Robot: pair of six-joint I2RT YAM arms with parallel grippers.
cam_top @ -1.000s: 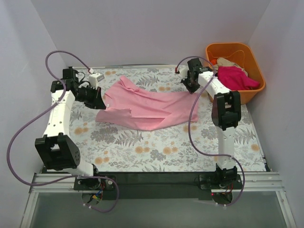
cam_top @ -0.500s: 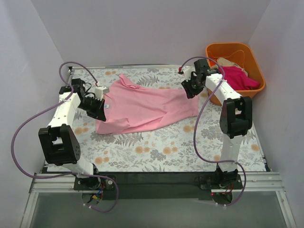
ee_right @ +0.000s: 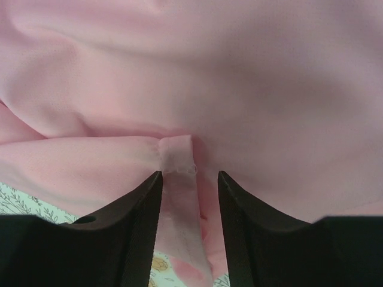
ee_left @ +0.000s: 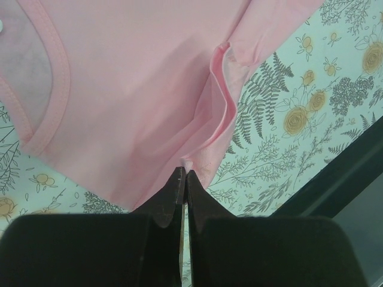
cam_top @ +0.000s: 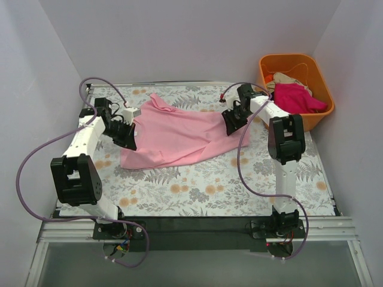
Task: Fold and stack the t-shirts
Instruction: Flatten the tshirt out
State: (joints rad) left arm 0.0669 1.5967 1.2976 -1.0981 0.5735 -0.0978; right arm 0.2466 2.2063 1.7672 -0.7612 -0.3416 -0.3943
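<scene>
The left jaws are clenched on the edge of the light pink t-shirt [cam_top: 179,134], which stretches ahead of them across the desk [cam_top: 197,185] to the right jaws; those stand released, a cloth ridge between them.

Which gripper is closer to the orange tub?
Right. The right gripper is on the pink t-shirt near the orange tub; the left gripper is at the shirt's opposite end.

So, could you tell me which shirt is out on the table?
The pink shirt, spread on the floral table; the magenta shirt and the cream one are bunched in the orange tub.
</scene>
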